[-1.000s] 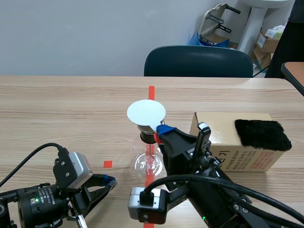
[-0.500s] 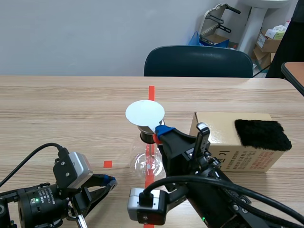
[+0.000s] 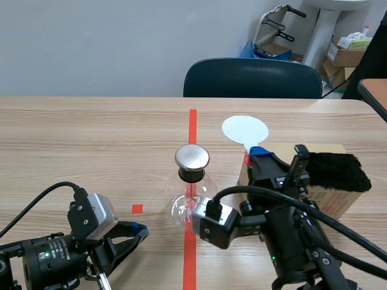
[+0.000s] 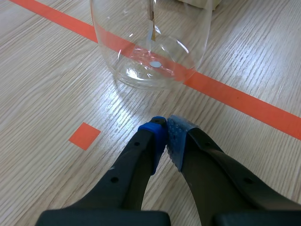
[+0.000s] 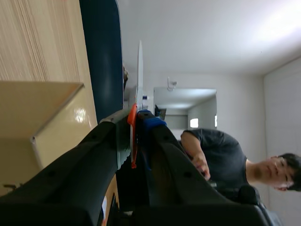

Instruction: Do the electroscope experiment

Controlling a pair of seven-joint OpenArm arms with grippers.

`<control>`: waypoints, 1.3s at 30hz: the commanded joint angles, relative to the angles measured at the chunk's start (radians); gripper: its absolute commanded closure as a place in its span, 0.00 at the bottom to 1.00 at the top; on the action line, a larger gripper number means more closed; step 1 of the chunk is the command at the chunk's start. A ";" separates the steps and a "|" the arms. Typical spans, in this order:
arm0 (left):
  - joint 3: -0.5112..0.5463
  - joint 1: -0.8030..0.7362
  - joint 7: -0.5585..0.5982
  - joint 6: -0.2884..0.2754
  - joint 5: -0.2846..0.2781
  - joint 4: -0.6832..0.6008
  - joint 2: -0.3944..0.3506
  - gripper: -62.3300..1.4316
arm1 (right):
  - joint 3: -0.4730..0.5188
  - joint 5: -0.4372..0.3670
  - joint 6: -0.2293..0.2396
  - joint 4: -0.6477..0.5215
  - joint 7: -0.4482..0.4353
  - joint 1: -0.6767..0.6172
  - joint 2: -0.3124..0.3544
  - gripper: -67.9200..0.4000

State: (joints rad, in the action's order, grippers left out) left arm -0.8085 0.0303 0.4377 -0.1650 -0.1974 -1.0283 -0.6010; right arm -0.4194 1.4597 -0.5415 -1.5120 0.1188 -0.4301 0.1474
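**Scene view:** The electroscope [image 3: 189, 193] stands mid-worktop [image 3: 91, 133] on the orange-red tape line [image 3: 192, 118]. It is a clear glass flask with a round metal cap [image 3: 192, 157] on top. The right end effector [image 3: 257, 154] is raised between the electroscope and the cardboard box [image 3: 338, 208]. It pinches the red handle of a white disc [image 3: 245, 129]. The disc hangs in the air off to the box side of the cap, not touching it. A black fur pad [image 3: 334, 170] lies on top of the box. The left end effector [image 3: 134, 231] sits low, left of the flask and nearer the robot, apart from it. A dark chair [image 3: 253, 78] stands past the far edge.

**Left wrist view:** The left end effector [image 4: 165, 134] has its fingers pressed together, blue pads meeting, nothing between them. The electroscope flask [image 4: 150, 42] is just ahead, no contact, with a thin strip hanging inside. The tape line [image 4: 244, 101] runs under the flask.

**Right wrist view:** The right end effector [image 5: 136, 123] is clamped on the disc's red handle. The white disc [image 5: 139, 70] shows edge-on ahead of the fingertips. The cardboard box [image 5: 42, 117] is beside the fingers, with the chair [image 5: 101, 47] beyond. A person [image 5: 221, 155] in a dark T-shirt is in the background.
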 commanded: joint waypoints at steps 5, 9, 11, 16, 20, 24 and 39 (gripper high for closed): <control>0.012 0.000 0.013 -0.003 0.000 -0.023 0.005 0.91 | 0.007 0.001 -0.010 -0.014 0.127 0.011 0.013 0.99; 0.012 0.000 0.013 -0.003 0.000 -0.023 0.005 0.91 | 0.007 0.001 -0.010 -0.014 0.172 0.011 0.013 0.99; 0.012 0.000 0.013 -0.003 0.000 -0.023 0.005 0.91 | 0.007 0.001 -0.010 -0.014 0.175 0.011 0.013 0.99; 0.012 0.000 0.013 -0.003 0.000 -0.023 0.005 0.91 | 0.007 0.001 -0.010 -0.014 0.182 0.011 0.013 0.99; 0.012 0.000 0.013 -0.003 0.000 -0.023 0.005 0.91 | 0.007 0.001 -0.010 -0.014 0.182 0.011 0.013 0.99; 0.012 0.000 0.013 -0.003 0.000 -0.023 0.005 0.91 | 0.007 0.001 -0.010 -0.014 0.182 0.011 0.013 0.99; 0.012 0.000 0.014 -0.003 0.000 -0.023 0.005 0.91 | 0.007 0.001 -0.010 -0.014 0.182 0.011 0.013 0.99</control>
State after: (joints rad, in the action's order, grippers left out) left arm -0.8085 0.0303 0.4377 -0.1650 -0.1974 -1.0283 -0.6010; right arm -0.4194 1.4597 -0.5415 -1.5120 0.2943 -0.4301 0.1474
